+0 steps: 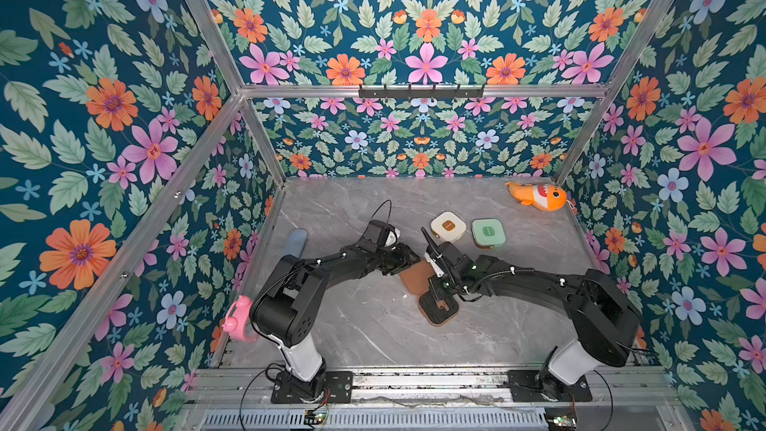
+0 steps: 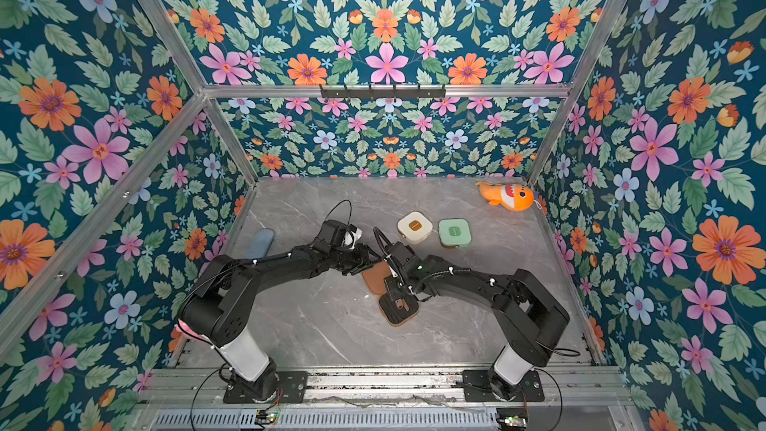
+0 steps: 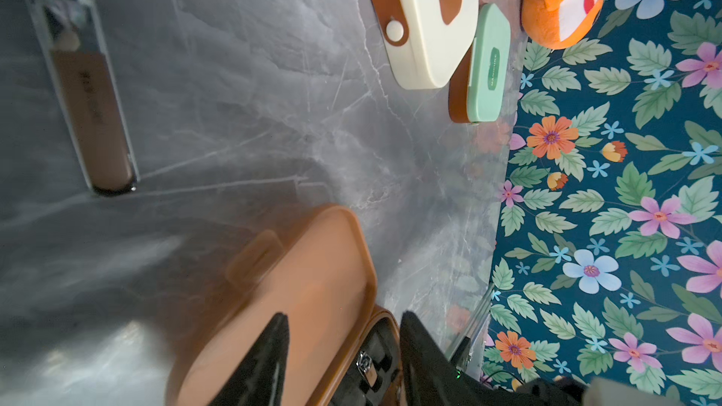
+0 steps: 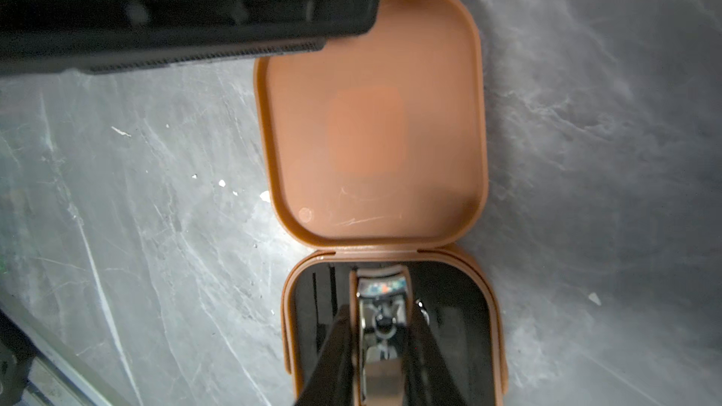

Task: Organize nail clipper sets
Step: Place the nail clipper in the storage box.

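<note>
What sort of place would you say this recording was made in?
Most likely a robot test booth: an aluminium frame lined with floral wallpaper encloses a marble-look tabletop, and the left arm and right arm are bolted to a rail at its front edge.

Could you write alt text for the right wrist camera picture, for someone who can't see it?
The right gripper is closed on a metal nail clipper held above the black tray of an open brown case, whose lid lies flat on the grey marble table. Part of the black left arm shows, blurred, near the lid.
</note>
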You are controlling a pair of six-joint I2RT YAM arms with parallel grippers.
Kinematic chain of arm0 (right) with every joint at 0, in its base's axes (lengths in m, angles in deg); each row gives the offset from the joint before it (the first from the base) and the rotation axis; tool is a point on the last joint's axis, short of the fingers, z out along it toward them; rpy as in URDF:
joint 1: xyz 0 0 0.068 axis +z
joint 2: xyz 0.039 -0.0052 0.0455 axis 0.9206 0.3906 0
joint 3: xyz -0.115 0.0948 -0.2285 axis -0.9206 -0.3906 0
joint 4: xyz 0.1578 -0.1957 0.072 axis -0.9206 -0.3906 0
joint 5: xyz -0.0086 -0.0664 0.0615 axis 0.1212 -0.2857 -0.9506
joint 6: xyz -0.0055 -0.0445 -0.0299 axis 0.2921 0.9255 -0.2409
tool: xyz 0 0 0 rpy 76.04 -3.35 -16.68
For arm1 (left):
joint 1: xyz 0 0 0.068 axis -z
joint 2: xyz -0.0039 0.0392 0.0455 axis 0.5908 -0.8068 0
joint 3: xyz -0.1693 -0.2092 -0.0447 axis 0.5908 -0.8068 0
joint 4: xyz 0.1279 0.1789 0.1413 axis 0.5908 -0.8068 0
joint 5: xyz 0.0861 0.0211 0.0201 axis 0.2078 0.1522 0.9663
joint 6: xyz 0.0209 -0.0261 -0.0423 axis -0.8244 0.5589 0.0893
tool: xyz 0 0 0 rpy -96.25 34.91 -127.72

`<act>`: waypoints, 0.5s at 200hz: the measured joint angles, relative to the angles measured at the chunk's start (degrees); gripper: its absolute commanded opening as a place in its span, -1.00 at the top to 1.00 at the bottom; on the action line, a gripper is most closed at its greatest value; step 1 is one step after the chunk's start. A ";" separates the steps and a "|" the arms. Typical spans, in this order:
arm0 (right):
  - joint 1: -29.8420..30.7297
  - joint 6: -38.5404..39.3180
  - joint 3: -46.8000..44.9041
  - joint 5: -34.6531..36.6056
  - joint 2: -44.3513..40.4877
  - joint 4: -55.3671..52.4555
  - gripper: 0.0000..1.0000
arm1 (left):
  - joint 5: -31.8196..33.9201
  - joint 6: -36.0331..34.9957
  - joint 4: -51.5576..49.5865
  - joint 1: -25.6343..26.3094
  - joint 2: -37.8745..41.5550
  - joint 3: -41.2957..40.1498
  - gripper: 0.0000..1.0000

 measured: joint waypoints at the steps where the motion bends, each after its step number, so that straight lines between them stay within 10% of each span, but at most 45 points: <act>1: 0.00 0.00 0.02 -0.02 0.04 0.02 0.86 | 0.00 0.00 0.00 0.00 -0.02 0.00 0.02; 100: 1.90 1.09 0.33 -0.70 3.61 0.83 0.89 | 0.20 0.17 0.87 0.00 -1.57 -0.90 0.04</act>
